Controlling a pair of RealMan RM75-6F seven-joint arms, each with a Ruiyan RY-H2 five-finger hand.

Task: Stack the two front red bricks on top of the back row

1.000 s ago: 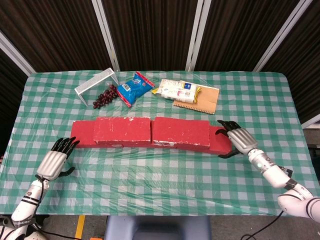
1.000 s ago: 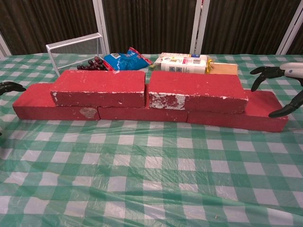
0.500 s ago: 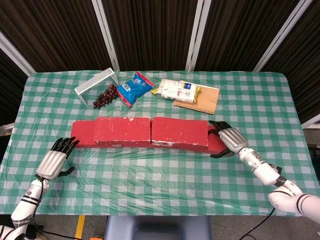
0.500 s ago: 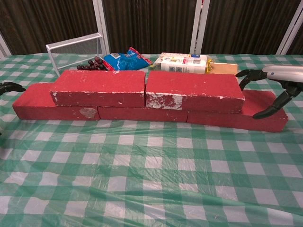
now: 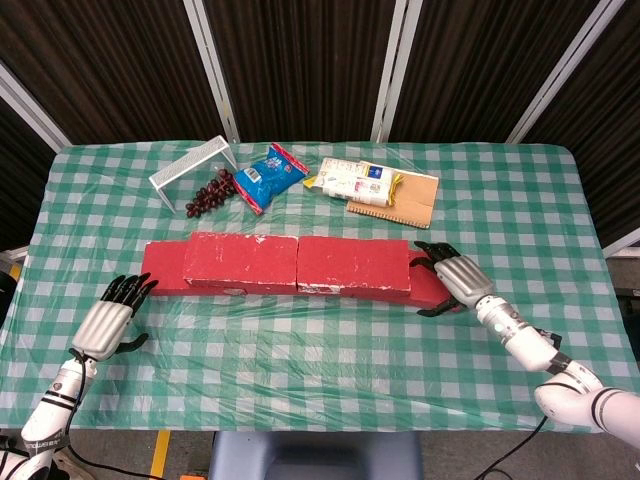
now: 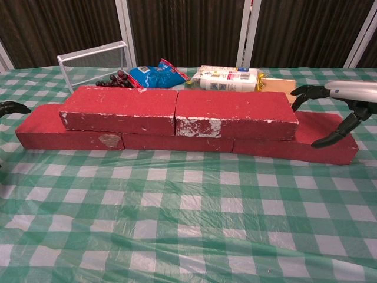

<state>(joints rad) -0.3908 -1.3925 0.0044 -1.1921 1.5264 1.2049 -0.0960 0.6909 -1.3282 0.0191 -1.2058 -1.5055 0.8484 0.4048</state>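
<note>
Two upper red bricks point(image 6: 177, 112) are seen stacked end to end on the back row point(image 6: 182, 138), their inner ends touching in the chest view. The back row is left exposed at both ends, as a short step at the left and a longer step at the right. Chipped white patches are shown along the front faces of the upper bricks.

The right hand point(image 5: 455, 276) is placed at the right end of the back row, with fingers spread and curved over the exposed step; whether the fingertips point(image 6: 321, 143) touch the brick cannot be told. Nothing is held.

The left hand point(image 5: 108, 318) is held just above the tablecloth point(image 5: 320, 350) near the left front corner, its fingertips by the left end of the bricks, with fingers extended and slightly fanned, holding nothing. Only its dark fingertips are caught at the left edge of the chest view.

Behind the bricks, along the far side, are listed: a white wire rack point(image 5: 193, 165), a bunch of dark grapes point(image 5: 207, 194), a blue snack bag point(image 5: 269, 176), a white packet point(image 5: 350, 179) and a brown notebook point(image 5: 405, 203). A broad strip of bare cloth is left between the bricks and the near table edge.
</note>
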